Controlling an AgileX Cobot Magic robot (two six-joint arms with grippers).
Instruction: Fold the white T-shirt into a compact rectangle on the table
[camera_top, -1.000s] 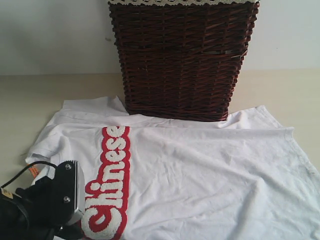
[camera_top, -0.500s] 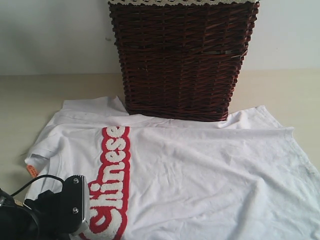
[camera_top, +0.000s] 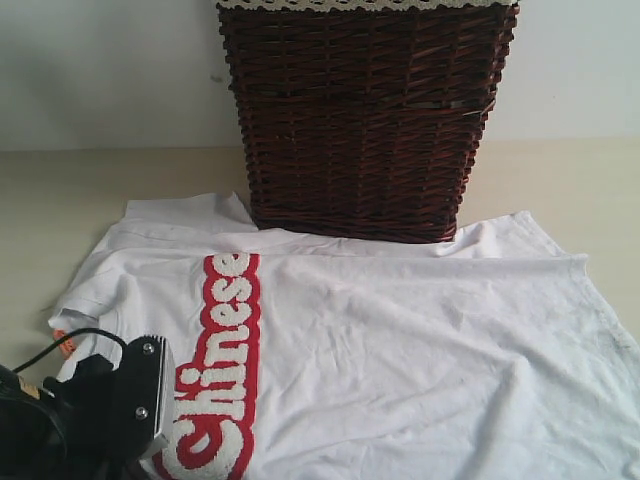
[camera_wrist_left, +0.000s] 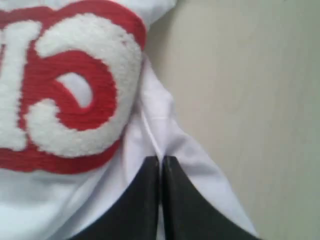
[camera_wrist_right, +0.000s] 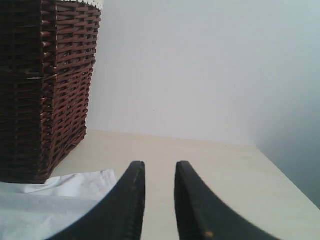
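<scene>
Pale beige table (camera_top: 40, 200) carries the white T-shirt (camera_top: 400, 340), spread flat in front of a dark wicker basket (camera_top: 365, 120). The left gripper (camera_wrist_left: 160, 161) has its jaws pressed together on a thin ridge of the shirt's edge, with the red lettering band (camera_wrist_left: 60, 90) just beyond the tips. The right gripper (camera_wrist_right: 159, 167) hangs with its jaws narrowly parted and holds nothing; a shirt corner lies beside them.

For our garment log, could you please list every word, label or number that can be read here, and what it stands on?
"Chinese": fuzzy white lettering on red, across the white T-shirt, read in the exterior view.
Left wrist view: only a fragment of that lettering, no whole word.
Orange neck tag: too small to read.
Dark brown wicker basket: no text seen.
</scene>
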